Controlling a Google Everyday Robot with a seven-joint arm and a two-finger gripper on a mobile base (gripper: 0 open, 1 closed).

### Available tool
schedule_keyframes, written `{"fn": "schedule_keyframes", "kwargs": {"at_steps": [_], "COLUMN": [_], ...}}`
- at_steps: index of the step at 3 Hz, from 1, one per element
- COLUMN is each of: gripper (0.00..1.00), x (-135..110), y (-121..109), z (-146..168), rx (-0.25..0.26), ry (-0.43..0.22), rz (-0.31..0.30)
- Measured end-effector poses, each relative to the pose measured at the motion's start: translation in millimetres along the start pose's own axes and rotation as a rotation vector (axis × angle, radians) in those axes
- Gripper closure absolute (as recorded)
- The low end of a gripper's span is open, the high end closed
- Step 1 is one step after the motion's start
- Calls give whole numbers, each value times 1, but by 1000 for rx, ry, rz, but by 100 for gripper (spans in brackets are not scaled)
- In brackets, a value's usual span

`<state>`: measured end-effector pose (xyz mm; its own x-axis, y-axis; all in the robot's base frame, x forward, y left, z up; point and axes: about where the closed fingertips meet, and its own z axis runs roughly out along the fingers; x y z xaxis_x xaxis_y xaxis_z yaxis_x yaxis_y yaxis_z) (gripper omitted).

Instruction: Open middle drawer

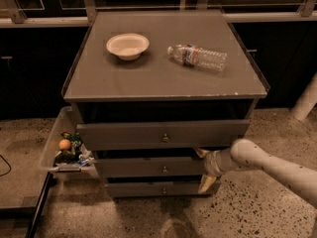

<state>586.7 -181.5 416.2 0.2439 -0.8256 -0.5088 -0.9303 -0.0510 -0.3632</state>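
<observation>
The middle drawer [143,167] is a grey front with a small round knob [165,169], set between the taller, wider top front [124,134] and the slim bottom front [138,189]. It sits back under the top front, which juts forward. My gripper [203,168] is at the right end of the middle drawer front, well right of the knob. It is open, with one pale fingertip [200,152] at the front's upper edge and the other [206,183] below its lower edge. My white arm [277,170] comes in from the lower right.
On the cabinet top [163,78] stand a white bowl [128,45] and a lying water bottle [198,57]. A clear bin [54,143] with an orange and snacks hangs at the cabinet's left side. A white post [306,100] stands at the right, on speckled floor.
</observation>
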Motion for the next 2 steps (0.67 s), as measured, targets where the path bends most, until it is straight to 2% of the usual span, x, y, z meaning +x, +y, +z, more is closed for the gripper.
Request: {"fn": "schedule_keyframes", "kwargs": {"at_steps": [1,2], "gripper": [0,0], "x": [18,34], "y": [-1,7], "z": [10,14], "rx": [-20,-49], "ry": [12,24], "rz": [28,74]}}
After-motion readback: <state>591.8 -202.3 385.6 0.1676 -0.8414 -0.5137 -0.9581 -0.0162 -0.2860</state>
